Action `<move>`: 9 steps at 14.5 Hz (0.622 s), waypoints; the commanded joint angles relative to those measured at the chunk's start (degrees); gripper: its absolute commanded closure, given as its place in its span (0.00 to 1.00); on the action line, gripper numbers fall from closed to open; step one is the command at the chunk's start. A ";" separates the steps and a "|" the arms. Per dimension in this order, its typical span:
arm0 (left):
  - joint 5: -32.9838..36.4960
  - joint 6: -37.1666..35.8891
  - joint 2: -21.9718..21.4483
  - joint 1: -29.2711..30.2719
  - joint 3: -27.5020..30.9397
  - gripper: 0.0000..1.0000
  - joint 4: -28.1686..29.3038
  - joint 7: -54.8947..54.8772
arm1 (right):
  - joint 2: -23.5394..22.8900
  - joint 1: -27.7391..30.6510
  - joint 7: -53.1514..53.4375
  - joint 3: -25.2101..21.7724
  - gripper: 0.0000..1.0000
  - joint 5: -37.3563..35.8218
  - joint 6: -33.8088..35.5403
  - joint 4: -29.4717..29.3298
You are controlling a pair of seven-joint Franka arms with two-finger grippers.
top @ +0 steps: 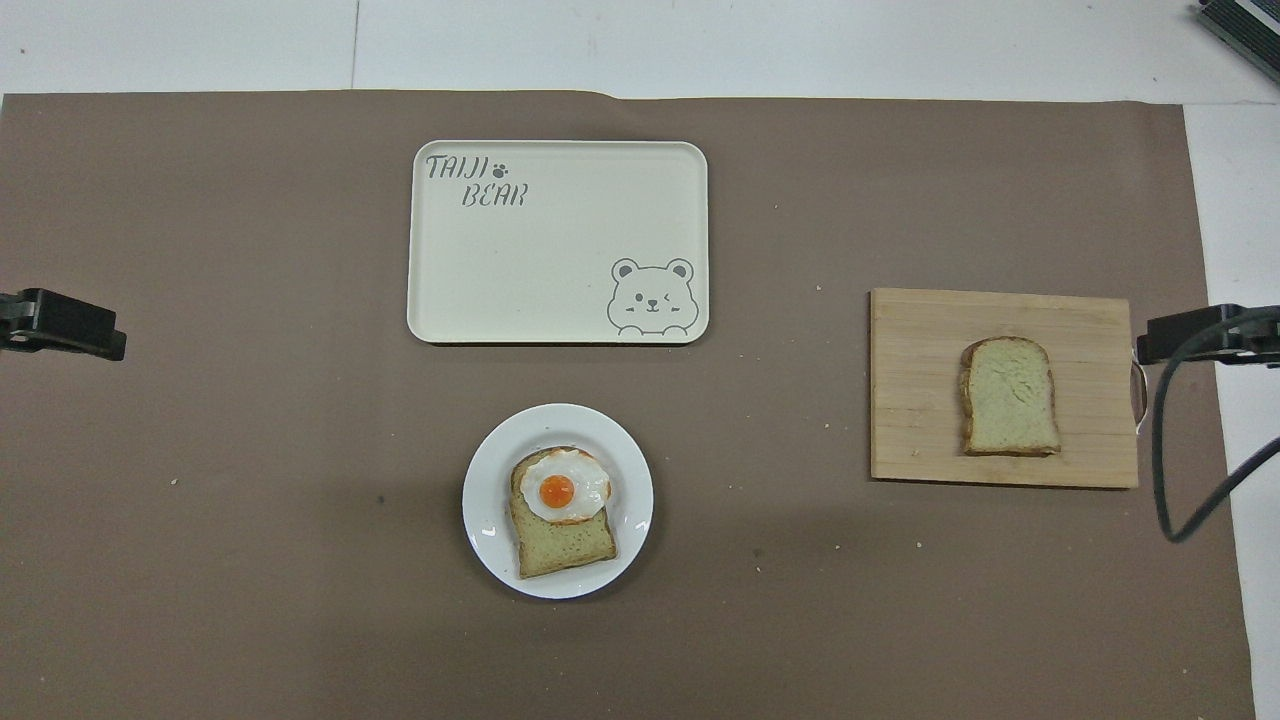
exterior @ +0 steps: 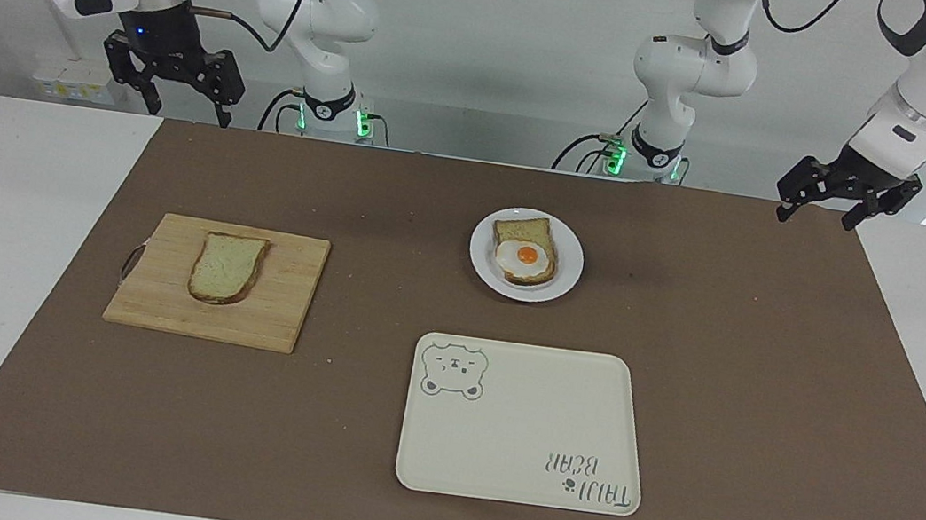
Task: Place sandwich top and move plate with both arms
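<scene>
Nothing is being handled yet; the opening step, fetching the sandwich top, is still waiting. Going across the facing view: the right gripper point(exterior: 172, 92) is hanging with fingers spread, empty, above the bench edge; the sandwich top point(exterior: 227, 267) is lying on a wooden board point(exterior: 288, 300) toward the right arm's end; the plate point(exterior: 572, 261), carrying the egg slice point(exterior: 526, 252), is sitting mid-bench, with the bear tray point(exterior: 524, 425) farther from the robots; the left gripper point(exterior: 847, 196) is hovering open and empty. Next, probably, the right arm descends onto the bread. A brown mat point(exterior: 769, 381) is covering the white bench, and a pale wall is standing at the back.
</scene>
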State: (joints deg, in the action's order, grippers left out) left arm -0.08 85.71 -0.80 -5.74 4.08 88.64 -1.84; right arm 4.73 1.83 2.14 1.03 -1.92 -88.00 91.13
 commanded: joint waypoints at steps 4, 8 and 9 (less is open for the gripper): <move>-0.80 -0.63 -0.87 -0.06 0.32 0.00 0.57 0.35 | 0.36 0.55 0.14 0.20 0.00 1.57 0.99 -0.16; -0.80 -0.63 -0.87 -0.06 0.32 0.00 0.57 0.35 | 0.36 0.72 0.05 0.11 0.00 1.13 0.90 -0.16; -0.80 -0.63 -0.87 -0.06 0.32 0.00 0.57 0.35 | 0.36 0.72 -0.21 0.20 0.00 1.13 0.90 -0.07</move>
State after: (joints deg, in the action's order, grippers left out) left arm -0.08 85.71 -0.80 -5.74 4.08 88.64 -1.85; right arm 4.74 1.85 2.14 0.99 -1.46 -87.87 91.13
